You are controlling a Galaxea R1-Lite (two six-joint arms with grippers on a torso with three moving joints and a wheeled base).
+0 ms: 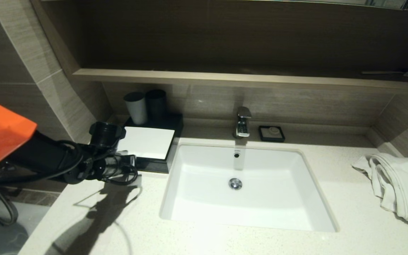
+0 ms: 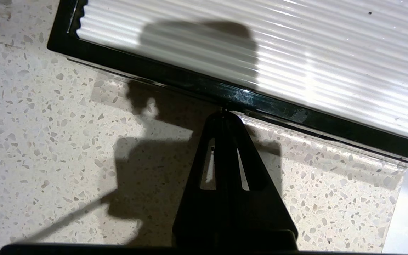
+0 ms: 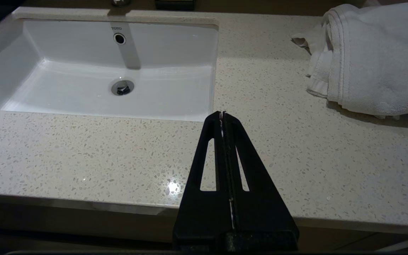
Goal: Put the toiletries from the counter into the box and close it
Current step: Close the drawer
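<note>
Cream speckled stone makes up the wide counter [image 1: 349,226], with a white rectangular sink basin [image 1: 250,209] sunk into its middle. A crumpled white towel [image 1: 398,187] lies on the stone at the robot's right. At the back left stands the low black rectangular box [image 1: 151,165] with its white ribbed top panel [image 1: 147,141]; its front looks shut, and no toiletries show on the stone. A grey cup [image 1: 136,107] and a black cup [image 1: 156,104] stand on the box's rear part. A chrome tap [image 1: 243,122] rises behind the basin, with a small black soap dish [image 1: 272,133] just beside it. The left gripper [image 2: 224,112] has its fingers pressed together, holding nothing, tips against the box's black front edge. The right gripper [image 3: 223,114], likewise closed and empty, hangs over the counter's near edge, well apart from the box.
</note>
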